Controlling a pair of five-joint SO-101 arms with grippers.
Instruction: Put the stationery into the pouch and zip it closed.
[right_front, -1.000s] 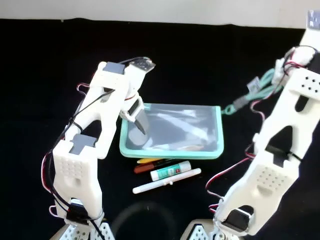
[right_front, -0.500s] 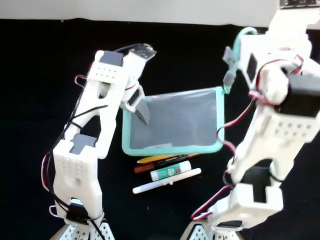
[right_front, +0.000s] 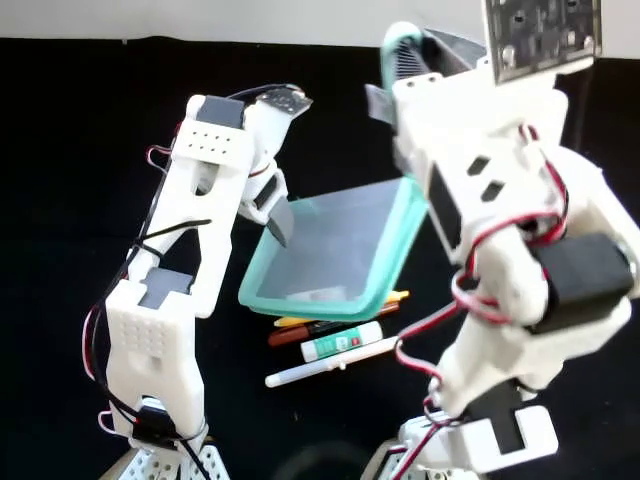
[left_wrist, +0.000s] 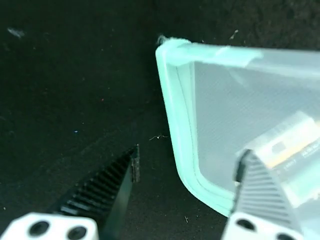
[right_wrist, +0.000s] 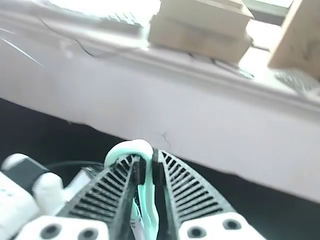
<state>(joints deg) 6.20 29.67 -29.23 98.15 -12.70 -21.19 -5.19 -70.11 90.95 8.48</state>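
Teal strap loop (right_wrist: 129, 150) is being pinched by the right jaws, which are swinging upward, tipping the pouch (right_front: 340, 250) from flat to steeply tilted below them. Meanwhile the left jaws are staying spread astride its corner. The stationery (right_front: 335, 340) is lying near them on the tabletop (right_front: 80, 150), not yet loaded.

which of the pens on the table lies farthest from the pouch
The white pen, past the glue stick; the yellow pen and dark red pen lie right at the pouch edge.

Mint-green-trimmed clear pouch (right_front: 338, 248), black tablecloth (right_front: 70, 120), white pen (right_front: 333, 362), green-labelled white glue stick (right_front: 341, 343)
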